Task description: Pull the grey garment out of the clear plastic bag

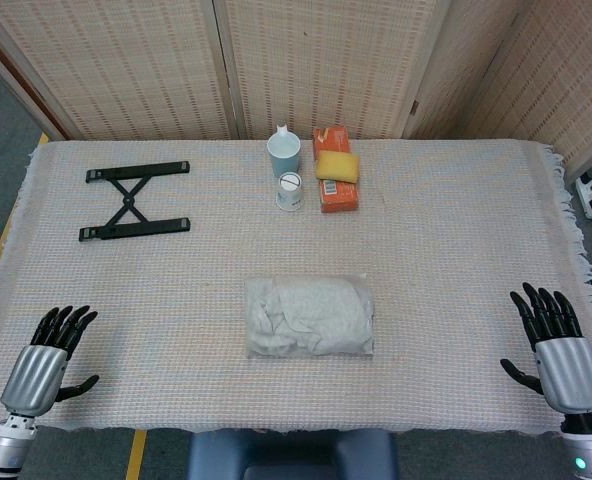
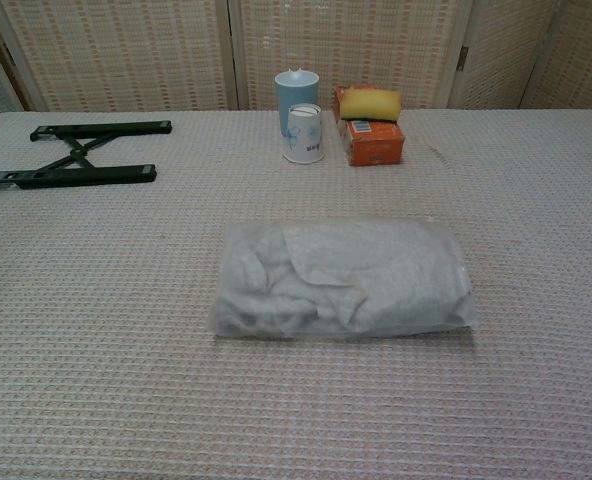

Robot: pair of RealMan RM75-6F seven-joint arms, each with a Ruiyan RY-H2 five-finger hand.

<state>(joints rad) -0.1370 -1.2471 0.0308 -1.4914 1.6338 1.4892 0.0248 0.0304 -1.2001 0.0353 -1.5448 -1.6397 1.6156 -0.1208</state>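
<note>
The left hand (image 1: pixel 48 358) and right hand (image 1: pixel 559 345) rest with fingers spread, holding nothing, at the lower corners. The clear plastic bag (image 1: pixel 309 316) lies mid-frame, long axis left-right, the crumpled grey garment (image 2: pixel 321 275) inside.

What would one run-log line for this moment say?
stage: not started | grey garment: inside clear plastic bag, mid-table | left hand: open, empty | right hand: open, empty
</note>
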